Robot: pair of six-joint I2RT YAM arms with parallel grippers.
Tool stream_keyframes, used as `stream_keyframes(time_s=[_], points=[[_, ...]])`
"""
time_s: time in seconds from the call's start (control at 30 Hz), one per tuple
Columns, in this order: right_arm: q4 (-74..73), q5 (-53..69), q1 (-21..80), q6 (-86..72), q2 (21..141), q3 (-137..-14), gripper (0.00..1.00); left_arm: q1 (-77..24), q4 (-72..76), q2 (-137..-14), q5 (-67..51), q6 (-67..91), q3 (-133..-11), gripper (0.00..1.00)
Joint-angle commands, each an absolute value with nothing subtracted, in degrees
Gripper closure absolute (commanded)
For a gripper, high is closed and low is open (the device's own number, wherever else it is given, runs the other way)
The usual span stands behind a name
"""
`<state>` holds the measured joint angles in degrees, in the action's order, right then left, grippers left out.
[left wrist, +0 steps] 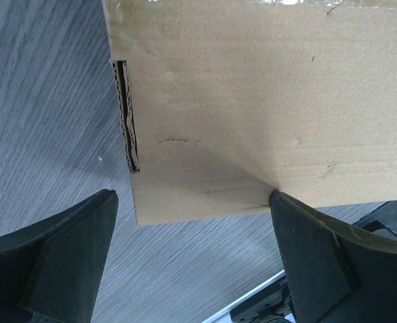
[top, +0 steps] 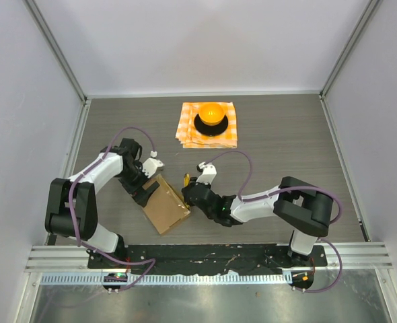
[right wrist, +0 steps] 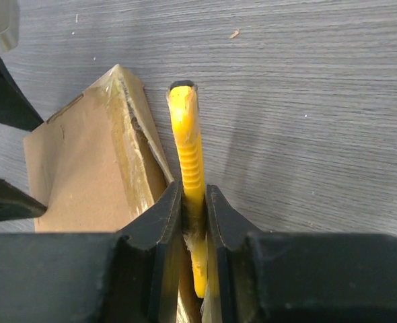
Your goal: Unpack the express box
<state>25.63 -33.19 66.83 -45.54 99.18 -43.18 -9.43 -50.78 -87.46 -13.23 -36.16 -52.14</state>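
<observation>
Carefully draw the yellow plastic knife (right wrist: 185, 134), pinched in right fingers (right wrist: 161, 222), along the taped edge of the brown cardboard express box (top: 163, 208), bracing with wide-open left fingers (left wrist: 70, 256)

One each: box (top: 165, 210), cutter (right wrist: 187, 155), cloth (top: 188, 132), orange dome (top: 211, 112).

I am reading no text, label, brand or number anywhere: the express box (left wrist: 252, 101) is showing me only plain brown cardboard, and the yellow cutter (right wrist: 188, 155) beside it is showing no legible mark.
</observation>
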Motion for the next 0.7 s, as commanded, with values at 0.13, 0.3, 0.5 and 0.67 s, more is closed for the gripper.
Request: stream_keyframes(time_s=[0.13, 0.3, 0.5, 0.67], points=[[15.9, -29.5, 63.5, -53.5, 106.6, -44.4, 0.99, -9.3, -46.3, -89.9, -1.2, -41.9, -47.9, 0.00], [16.3, -27.1, 62.6, -55.9, 107.7, -43.4, 0.99, -9.3, -45.9, -89.8, -1.1, -41.7, -47.2, 0.00], [18.0, -28.6, 62.7, -54.4, 105.0, -41.8, 0.99, -9.3, -45.9, -89.9, -1.4, -41.2, -47.8, 0.00], [24.6, -29.4, 62.8, -52.5, 102.3, -38.9, 0.99, -9.3, -46.4, -89.8, -2.3, -40.5, -48.7, 0.00]])
